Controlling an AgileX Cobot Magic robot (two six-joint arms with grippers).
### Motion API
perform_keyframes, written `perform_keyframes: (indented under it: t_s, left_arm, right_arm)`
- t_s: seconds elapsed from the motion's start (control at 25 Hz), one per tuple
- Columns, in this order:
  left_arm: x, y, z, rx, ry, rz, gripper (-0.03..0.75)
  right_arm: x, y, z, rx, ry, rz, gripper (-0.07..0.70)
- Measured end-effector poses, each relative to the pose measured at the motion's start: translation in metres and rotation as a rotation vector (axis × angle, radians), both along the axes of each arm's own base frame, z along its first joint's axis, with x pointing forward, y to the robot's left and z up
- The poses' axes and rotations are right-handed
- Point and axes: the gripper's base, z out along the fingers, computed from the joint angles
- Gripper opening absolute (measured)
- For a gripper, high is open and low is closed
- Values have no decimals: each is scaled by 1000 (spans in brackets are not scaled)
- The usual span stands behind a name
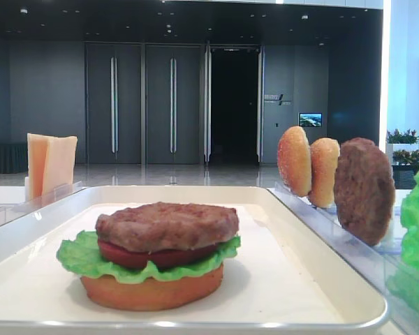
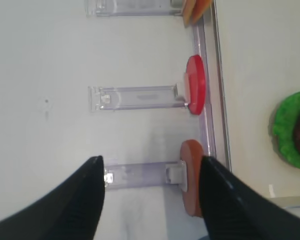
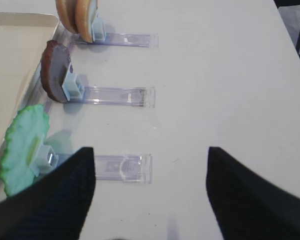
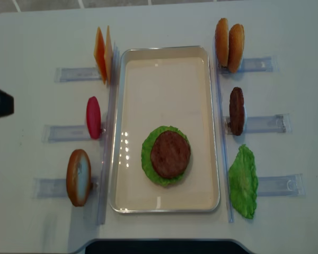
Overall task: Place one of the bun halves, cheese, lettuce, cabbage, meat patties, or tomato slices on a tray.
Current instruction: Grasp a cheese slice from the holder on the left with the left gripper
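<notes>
Two black gripper fingers fill the lower corners of each wrist view; the right gripper's fingers (image 3: pixel 50 200) show a fine woven texture; the left gripper's fingers (image 2: pixel 65 205) look matte, tapering, ribbed.

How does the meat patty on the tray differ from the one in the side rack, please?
The stacked patty lies flat on the tomato and lettuce inside the tray; the rack patty stands on edge outside it, right of the rim. The stacked one touches other ingredients; the rack one stands alone. Both are round, brown and mottled.
</notes>
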Motion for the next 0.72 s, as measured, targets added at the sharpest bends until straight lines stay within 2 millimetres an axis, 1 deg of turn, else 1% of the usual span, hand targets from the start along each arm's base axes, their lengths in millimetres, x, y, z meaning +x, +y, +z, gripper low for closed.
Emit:
perform_keyframes:
  t_s: [0.16,0.4,0.56,0.72]
  left_arm:
    - [38,2,8,7,38,5,453]
    - [90,4,10,3,86,21,453]
    - [123,8,7,43,107,26,453]
    - [155,12,0,68,133,30,453]
  right_arm:
    - [0,0,0,0,0,0,482]
    - [0,0,0,0,0,0,482]
    - [0,0,0,0,0,0,482]
    - [0,0,0,0,0,0,482]
